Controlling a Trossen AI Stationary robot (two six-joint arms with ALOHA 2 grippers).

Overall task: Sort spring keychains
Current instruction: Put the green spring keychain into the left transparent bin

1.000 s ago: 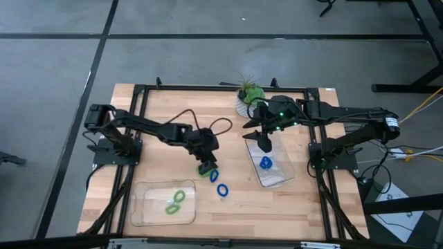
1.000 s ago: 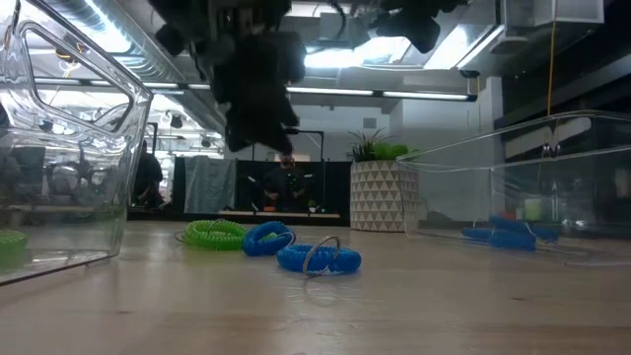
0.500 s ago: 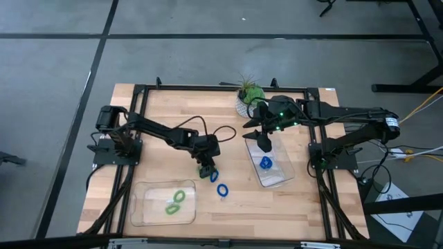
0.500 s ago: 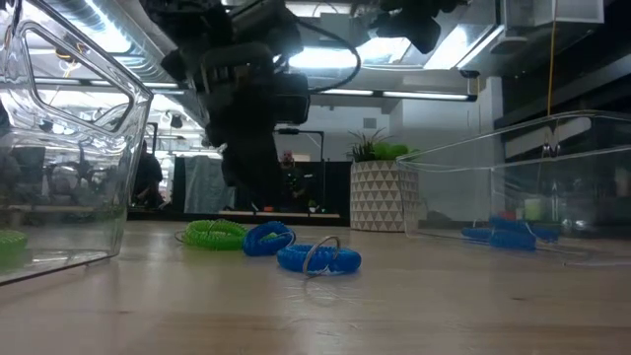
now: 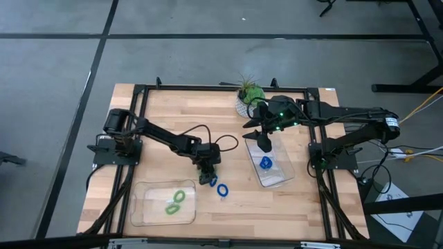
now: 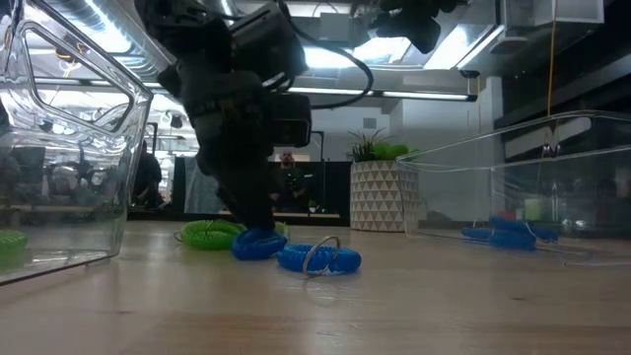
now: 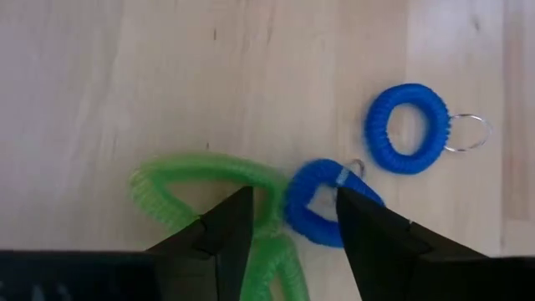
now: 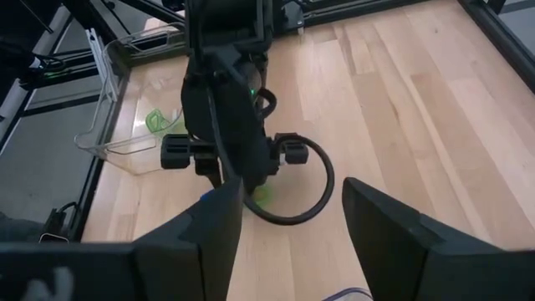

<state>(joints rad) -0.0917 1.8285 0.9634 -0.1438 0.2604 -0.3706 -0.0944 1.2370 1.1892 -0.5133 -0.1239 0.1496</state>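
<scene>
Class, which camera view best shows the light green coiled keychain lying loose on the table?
The left wrist view: the light green coiled keychain shows large beside the left gripper. The low view shows it half hidden; the high view hides it; the right wrist view shows a sliver.

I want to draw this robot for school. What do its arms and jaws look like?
Both arms are dark, almost black, built from thin jointed bars. The left arm has a black cable looping beside its wrist. The right arm shows little green lights near its wrist. The left gripper and the right gripper each end in two dark, wedge-shaped jaws with flat inner faces.
</scene>
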